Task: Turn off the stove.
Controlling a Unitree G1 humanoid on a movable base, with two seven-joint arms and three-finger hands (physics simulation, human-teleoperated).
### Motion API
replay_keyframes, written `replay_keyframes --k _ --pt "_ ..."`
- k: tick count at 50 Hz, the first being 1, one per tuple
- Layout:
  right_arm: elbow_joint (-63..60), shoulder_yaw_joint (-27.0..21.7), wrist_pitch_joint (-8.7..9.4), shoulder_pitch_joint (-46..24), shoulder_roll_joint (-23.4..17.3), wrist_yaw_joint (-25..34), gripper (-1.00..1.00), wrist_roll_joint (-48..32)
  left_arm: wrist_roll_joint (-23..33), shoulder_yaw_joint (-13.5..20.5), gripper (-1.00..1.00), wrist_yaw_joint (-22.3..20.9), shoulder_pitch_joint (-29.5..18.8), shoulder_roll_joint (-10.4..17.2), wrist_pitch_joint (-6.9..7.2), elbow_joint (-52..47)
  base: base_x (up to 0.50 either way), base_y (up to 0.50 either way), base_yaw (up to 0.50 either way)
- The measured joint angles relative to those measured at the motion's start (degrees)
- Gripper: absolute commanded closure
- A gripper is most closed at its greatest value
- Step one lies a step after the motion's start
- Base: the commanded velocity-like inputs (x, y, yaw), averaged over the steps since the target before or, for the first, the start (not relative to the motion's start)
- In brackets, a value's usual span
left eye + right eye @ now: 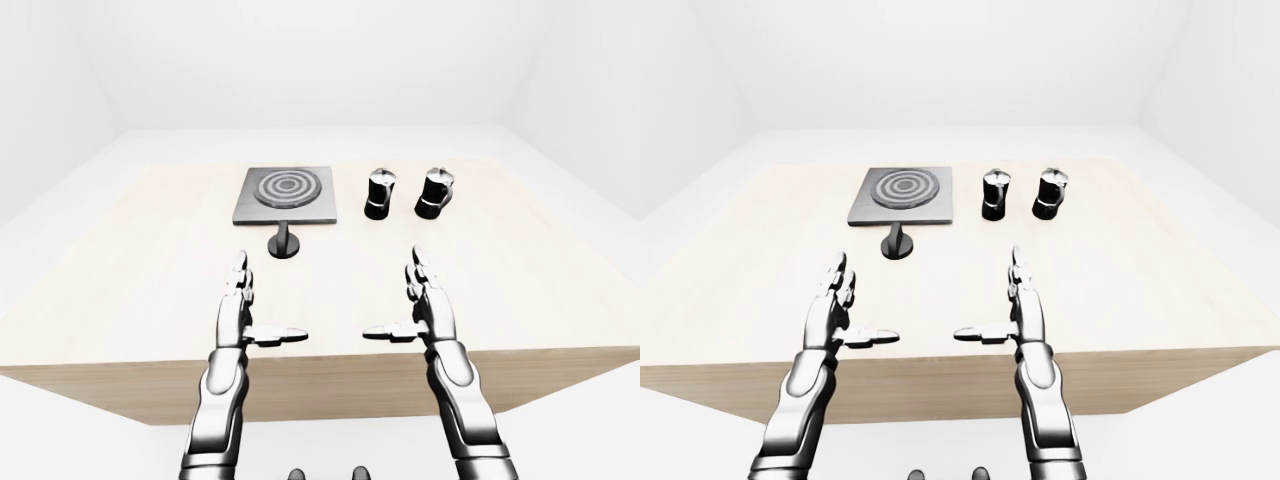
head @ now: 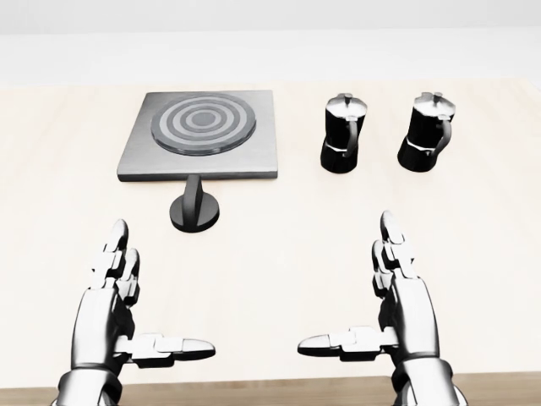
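On the pale wooden table [image 2: 51,211], toward the top of the head view, lay a flat square grey stove plate [image 2: 258,152] bearing a round burner of concentric grey rings [image 2: 203,123]. Touching its lower edge: one black round control knob with a raised bar handle [image 2: 194,207], the bar pointing straight up the view toward the plate. To the right of the plate, apart from it and from each other: two black moka pots with silver lids, the nearer one [image 2: 342,135] and the farther-right one [image 2: 427,131], both upright.

Lower in the view, well short of the knob: left metal five-finger hand [image 2: 118,313], fingers straight and spread, thumb turned inward, holding nothing. Right metal five-finger hand [image 2: 397,313], likewise spread wide and empty, thumb turned inward toward the other. Neither touched the table's items.

Step in hand, as judged: the approach had not begun; the knob stood untouched. The left hand lay closer to the knob's line, below and a little left of it. Next move would call for reaching that hand up the view, setting fingers either side of the bar, closing on it, then rotating. The off direction could not be told from the pictures.
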Motion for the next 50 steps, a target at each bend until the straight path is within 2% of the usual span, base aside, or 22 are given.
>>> replay_keyframes --k 7,12,13,14,16,17,21,29,38,50 --pt "-1.37 -0.65 0.78 0.70 -0.32 0.90 -1.00 0.24 -0.21 1.02 -1.00 -0.55 0.37 0.47 -1.09 1.17 0.00 0.00 0.00" --pt "-2.98 -1.13 2.11 0.69 -0.54 1.36 -1.00 0.55 -0.25 1.50 -1.00 -0.66 0.51 0.72 -0.59 0.37 0.00 0.00 0.00" --pt "-4.01 -1.29 2.85 0.60 -0.57 1.43 -1.00 0.82 -0.31 1.66 -1.00 -0.62 0.53 0.78 0.01 -0.85 0.00 0.00 0.00" --pt "-5.73 -1.51 4.06 0.41 -0.61 1.48 -1.00 1.33 -0.79 2.01 -1.00 -0.50 0.43 0.84 1.31 -3.10 0.00 0.00 0.00" --pt "-10.22 -2.28 4.26 -0.42 -0.74 1.25 -1.00 2.84 -2.62 3.19 -1.00 0.04 -0.86 1.19 5.37 -9.04 0.00 0.00 0.00" --pt "-12.61 -2.72 4.26 -0.99 -0.86 1.02 -1.00 3.62 -3.59 3.81 -1.00 0.42 -1.67 1.45 5.80 -11.78 0.00 0.00 0.00" --pt "-19.66 -3.99 4.26 -2.62 -1.34 0.59 -1.00 6.29 -5.83 5.30 -1.00 1.56 -4.22 2.40 5.80 -19.38 0.00 0.00 0.00" --pt "-27.09 -5.31 4.26 -3.32 -1.60 -0.05 -1.00 10.10 -7.78 6.64 -1.00 2.28 -5.93 3.13 5.80 -25.85 0.00 0.00 0.00" --pt "-30.46 -6.10 4.26 -3.14 -1.79 -0.46 -1.00 12.45 -9.13 7.69 -1.00 2.85 -7.03 3.64 5.80 -28.20 0.07 0.06 0.00" --pt "-32.15 -6.22 4.26 -2.42 -1.71 -0.07 -1.00 14.16 -9.92 8.37 -1.00 3.26 -7.48 4.02 5.80 -29.13 0.33 0.47 0.00"
